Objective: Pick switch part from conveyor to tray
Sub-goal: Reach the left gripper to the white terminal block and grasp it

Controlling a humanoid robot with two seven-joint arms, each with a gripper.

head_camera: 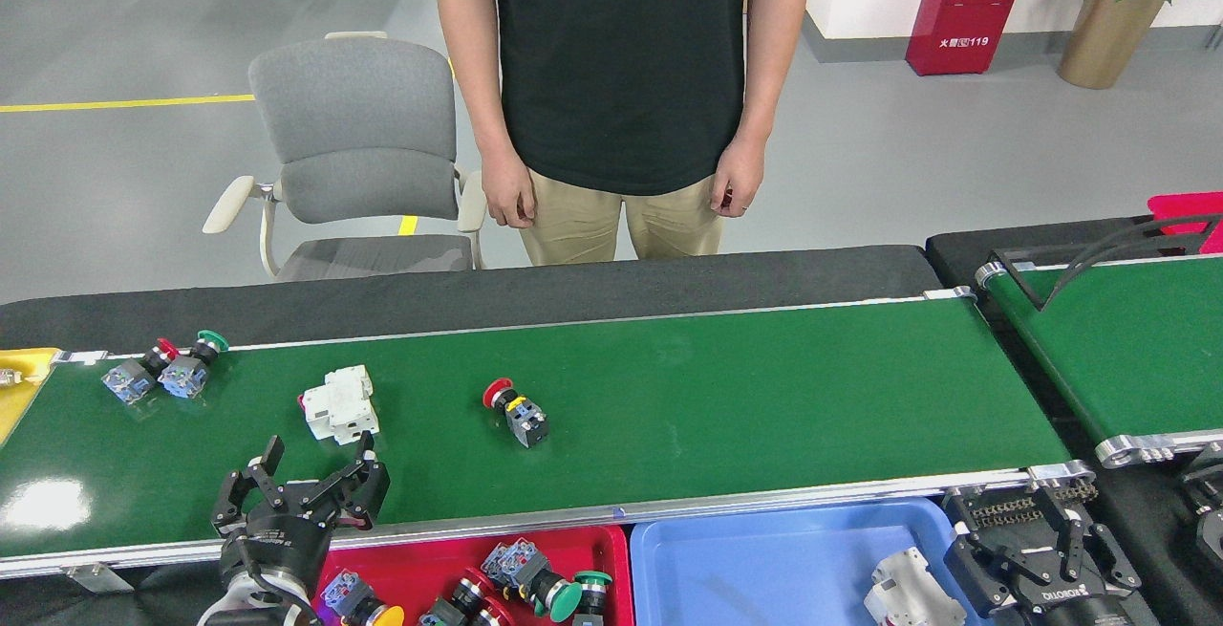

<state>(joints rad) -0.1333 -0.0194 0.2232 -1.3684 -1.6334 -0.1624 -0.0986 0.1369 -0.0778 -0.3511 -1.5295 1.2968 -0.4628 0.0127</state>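
Note:
On the green conveyor [726, 387] lie a white switch part [338, 404], a red-capped push-button switch [515, 412], and at the far left a pair of switches [162, 370], one red-capped and one green-capped. My left gripper [315, 473] is open above the belt's near rail, just below the white part, with nothing between its fingers. In front of the belt's right end, low down, my right gripper [1041, 538] is open and empty. A red tray [459, 550] holds several button switches. A blue tray [764, 559] holds one white part [903, 588].
A person [621, 91] stands behind the conveyor, hands at their sides, with a grey chair [358, 139] to their right. A second green belt [1118, 349] lies at the right. A yellow tray [19, 387] sits past the belt's left end.

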